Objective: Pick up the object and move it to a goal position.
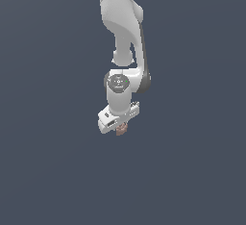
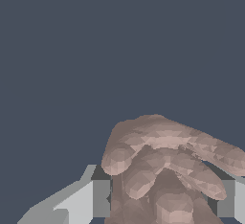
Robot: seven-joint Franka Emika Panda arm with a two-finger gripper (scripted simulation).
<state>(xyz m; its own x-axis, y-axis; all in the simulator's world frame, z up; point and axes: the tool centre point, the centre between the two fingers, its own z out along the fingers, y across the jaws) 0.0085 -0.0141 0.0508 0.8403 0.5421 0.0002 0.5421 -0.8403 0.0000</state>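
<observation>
— one question: where is the lumpy reddish-brown and tan clump [image 2: 162,170]?
— between the fingers of the white end effector [image 1: 122,129], which are closed on it; it hangs directly below.

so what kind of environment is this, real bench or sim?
Almost certainly a bare simulator scene: flat, uniform slate-grey surround with no furniture or visible edges, a cleanly rendered white arm, and a faceted, low-polygon reddish-brown clump sitting between the gripper fingers.
</observation>
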